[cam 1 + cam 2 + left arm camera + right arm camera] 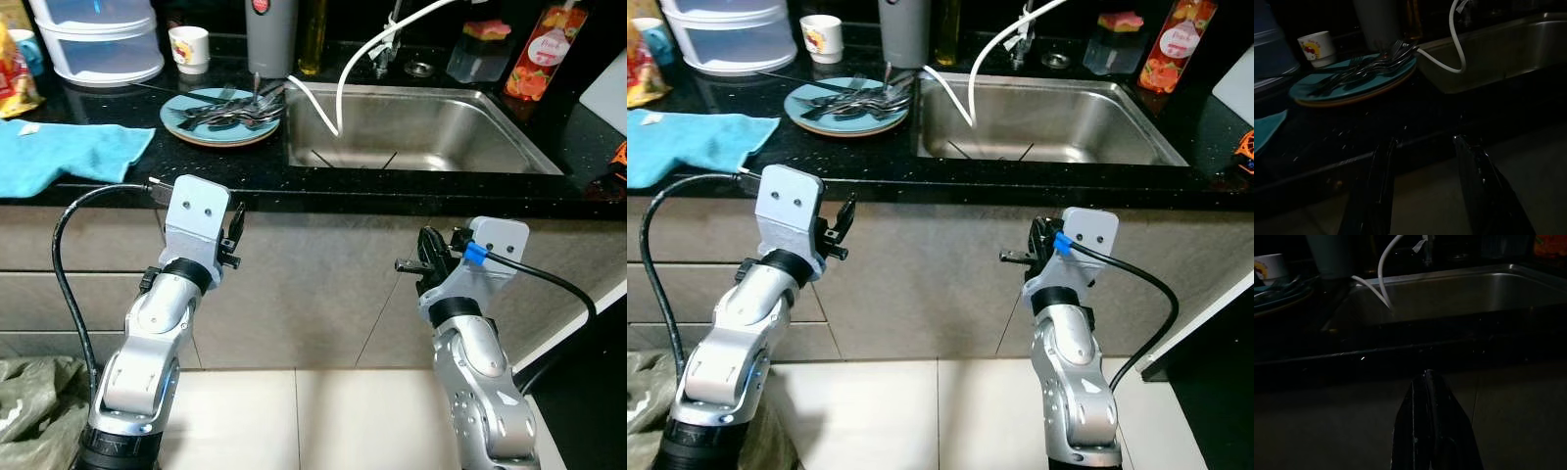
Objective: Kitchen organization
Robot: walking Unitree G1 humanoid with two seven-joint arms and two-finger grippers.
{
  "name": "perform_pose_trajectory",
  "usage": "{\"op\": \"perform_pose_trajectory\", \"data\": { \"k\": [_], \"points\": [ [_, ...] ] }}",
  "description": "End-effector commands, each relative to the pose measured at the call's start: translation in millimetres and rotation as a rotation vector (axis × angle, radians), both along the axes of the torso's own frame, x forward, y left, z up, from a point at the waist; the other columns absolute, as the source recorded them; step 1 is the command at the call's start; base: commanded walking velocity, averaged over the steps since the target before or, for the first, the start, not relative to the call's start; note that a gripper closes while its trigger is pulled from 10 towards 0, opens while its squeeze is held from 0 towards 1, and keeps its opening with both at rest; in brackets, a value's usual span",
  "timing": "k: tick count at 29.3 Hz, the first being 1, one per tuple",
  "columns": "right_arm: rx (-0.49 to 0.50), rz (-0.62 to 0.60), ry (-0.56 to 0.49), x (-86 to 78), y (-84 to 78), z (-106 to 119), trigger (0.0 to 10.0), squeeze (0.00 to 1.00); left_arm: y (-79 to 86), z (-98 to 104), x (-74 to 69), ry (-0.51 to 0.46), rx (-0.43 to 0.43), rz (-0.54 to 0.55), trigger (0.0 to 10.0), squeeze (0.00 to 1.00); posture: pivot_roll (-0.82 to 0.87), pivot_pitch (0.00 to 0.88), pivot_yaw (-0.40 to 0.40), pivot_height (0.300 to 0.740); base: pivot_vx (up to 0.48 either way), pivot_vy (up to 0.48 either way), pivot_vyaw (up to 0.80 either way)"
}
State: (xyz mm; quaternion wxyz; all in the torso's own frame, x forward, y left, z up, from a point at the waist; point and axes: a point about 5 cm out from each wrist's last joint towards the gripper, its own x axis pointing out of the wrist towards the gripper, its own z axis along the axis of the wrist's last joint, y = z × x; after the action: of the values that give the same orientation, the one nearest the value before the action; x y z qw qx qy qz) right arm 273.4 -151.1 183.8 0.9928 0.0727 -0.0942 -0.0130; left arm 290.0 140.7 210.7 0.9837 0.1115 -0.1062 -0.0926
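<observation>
A teal plate (184, 104) on the black countertop (216, 168) carries a pile of forks and spoons (235, 111), just left of the steel sink (441, 122). A white hose (345, 73) droops into the sink. Both arms are raised in front of the cabinet face, a little above counter height. My left gripper (233, 233) is open with nothing between its fingers and points toward the plate (1327, 88). My right gripper (427, 257) is shut and empty and faces the sink front (1449, 289).
A blue cloth (69, 152) lies at the counter's left. Behind the plate stand a white mug (189, 47), a grey canister (269, 34), plastic drawers (98, 39) and an oil bottle (313, 34). A red-labelled bottle (544, 49) stands right of the tap. A green bag (29, 401) lies on the floor.
</observation>
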Motion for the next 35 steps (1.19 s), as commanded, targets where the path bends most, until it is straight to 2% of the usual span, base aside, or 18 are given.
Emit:
{"op": "perform_pose_trajectory", "data": {
  "k": [1, 28, 35],
  "points": [
    [-0.005, -0.013, 0.004, 0.8, -2.2, -2, 10.0, 0.0, -3.8, 6, -1.6, -0.031, 0.011, -0.02, 10.0, 0.0, 0.19, 0.044, -0.05, 0.74, 0.405, 0.0, 0.0],
    [-0.005, -0.009, -0.001, 2.6, -1.6, -3, 10.0, 0.0, -6.8, 9, -1.7, -0.058, 0.025, -0.031, 10.0, 0.0, 0.19, 0.031, -0.05, 0.74, 0.384, 0.0, 0.0],
    [-0.005, -0.01, -0.007, 2.4, -1.7, -1, 10.0, 0.0, -14.9, 17, -5.5, -0.101, 0.069, -0.071, 10.0, 0.0, 0.19, 0.034, -0.049, 0.74, 0.04, 0.0, 0.0]
  ]
}}
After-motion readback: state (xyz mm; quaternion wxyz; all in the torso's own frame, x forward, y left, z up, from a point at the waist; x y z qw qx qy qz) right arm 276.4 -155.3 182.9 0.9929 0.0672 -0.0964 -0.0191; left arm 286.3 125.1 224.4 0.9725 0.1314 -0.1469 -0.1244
